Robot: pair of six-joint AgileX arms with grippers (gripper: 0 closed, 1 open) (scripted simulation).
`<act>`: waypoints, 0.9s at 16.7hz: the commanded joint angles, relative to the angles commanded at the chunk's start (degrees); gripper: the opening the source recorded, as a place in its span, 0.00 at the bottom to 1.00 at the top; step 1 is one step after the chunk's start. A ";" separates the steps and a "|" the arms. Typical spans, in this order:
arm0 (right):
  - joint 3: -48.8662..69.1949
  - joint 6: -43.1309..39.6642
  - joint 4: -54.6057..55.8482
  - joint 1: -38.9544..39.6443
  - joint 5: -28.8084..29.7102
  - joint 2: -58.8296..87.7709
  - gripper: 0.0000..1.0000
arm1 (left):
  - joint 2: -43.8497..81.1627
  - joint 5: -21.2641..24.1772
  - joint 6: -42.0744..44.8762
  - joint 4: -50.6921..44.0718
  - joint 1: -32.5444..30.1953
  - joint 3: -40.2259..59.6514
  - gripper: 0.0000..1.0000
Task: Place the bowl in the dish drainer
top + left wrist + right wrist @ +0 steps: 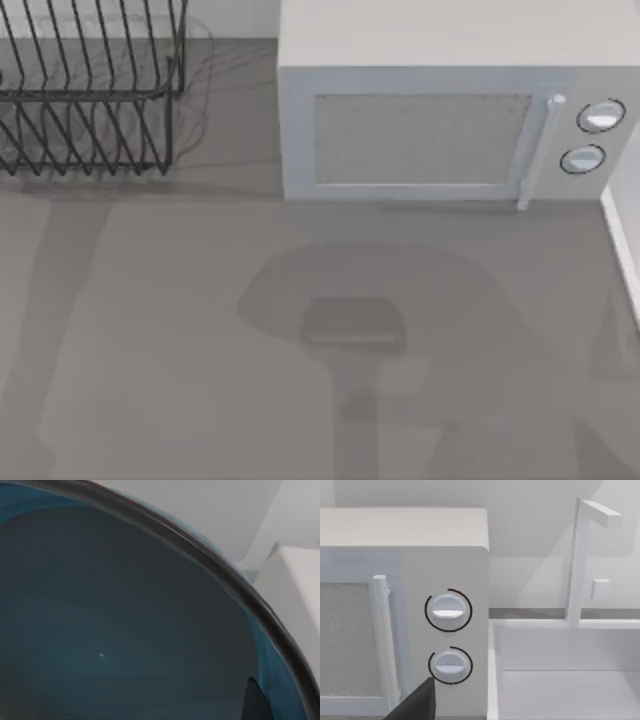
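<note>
From above, the dish drainer (90, 90) is sitting just left of the microwave (440, 120) on the bench (150, 350); at the left wrist, the bowl (125, 630) is looming close, its grip unseen, possibly slipping or catching the prongs; the right hand (415, 705), fingers untellable, is idling facing the microwave's dials.

Bowl (125, 630): greyish-blue inside, dark reddish-brown rim (brighter blue at edge). Dish drainer (90, 90): black wire. Microwave (440, 120): white, speckled grey door panel. Counter (150, 350): grey.
</note>
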 joint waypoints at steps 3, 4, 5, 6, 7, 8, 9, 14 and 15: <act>0.00 0.00 0.00 0.00 0.00 0.00 1.00 | -7.46 1.81 5.07 11.23 6.90 -4.88 0.00; 0.00 0.00 0.00 0.00 0.00 0.00 1.00 | -9.48 2.29 6.31 13.85 8.68 -6.03 0.00; 0.00 0.00 0.00 0.00 0.00 0.00 1.00 | -11.12 2.68 7.26 15.81 10.08 -6.91 0.00; 0.00 0.00 0.00 0.00 0.00 0.00 1.00 | -12.32 2.95 7.93 17.17 11.10 -7.52 0.00; 0.00 0.00 0.00 0.00 0.00 0.00 1.00 | -13.02 3.11 8.31 17.93 11.69 -7.86 0.00; 0.00 0.00 0.00 0.00 0.00 0.00 1.00 | -13.20 3.15 8.41 18.11 11.84 -7.94 0.00; 0.00 0.00 0.00 0.00 0.00 0.00 1.00 | -13.20 3.15 8.41 18.11 11.84 -7.94 0.00; 0.00 0.00 0.00 0.00 0.00 0.00 1.00 | -12.31 2.99 8.43 18.74 11.51 -7.70 0.00; 0.00 0.00 0.00 0.00 0.00 0.00 1.00 | -11.07 2.95 8.43 19.99 11.33 -7.73 0.00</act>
